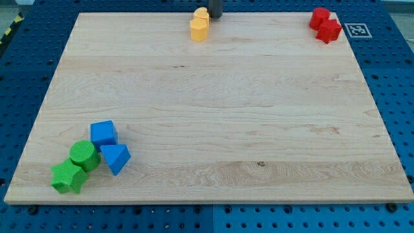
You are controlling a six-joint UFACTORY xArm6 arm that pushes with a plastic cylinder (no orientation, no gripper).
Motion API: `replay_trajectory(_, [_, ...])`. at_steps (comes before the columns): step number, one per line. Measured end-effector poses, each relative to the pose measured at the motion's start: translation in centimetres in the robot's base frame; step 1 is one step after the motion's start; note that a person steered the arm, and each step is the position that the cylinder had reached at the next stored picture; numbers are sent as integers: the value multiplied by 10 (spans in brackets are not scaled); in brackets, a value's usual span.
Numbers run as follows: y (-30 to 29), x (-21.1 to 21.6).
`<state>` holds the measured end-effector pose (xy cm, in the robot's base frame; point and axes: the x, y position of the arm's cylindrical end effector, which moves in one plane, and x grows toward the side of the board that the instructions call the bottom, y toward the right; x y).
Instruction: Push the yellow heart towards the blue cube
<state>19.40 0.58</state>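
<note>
8 coloured blocks sit on the wooden worktop, which rests on a blue pegboard base. The yellow heart stands at the view's top edge, just left of centre. My tip is touching or just beside its upper right side; the dark rod runs out of the view's top. There is no claw on this arm, so none shows apart or together.

The blue cube lies well apart from the heart, in the view's bottom left corner. It touches a blue triangular block below it and a green cylinder to its lower left. A green star-shaped block sits against the cylinder.

2 red blocks, their shapes unclear, huddle together at the view's top right corner, next to a black-and-white marker tag.
</note>
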Motion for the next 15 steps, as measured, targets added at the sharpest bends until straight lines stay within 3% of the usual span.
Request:
replay_trajectory(4, [-21, 34])
replay_trajectory(9, [-68, 43])
replay_trajectory(13, [-153, 85])
replay_trajectory(15, [-163, 122])
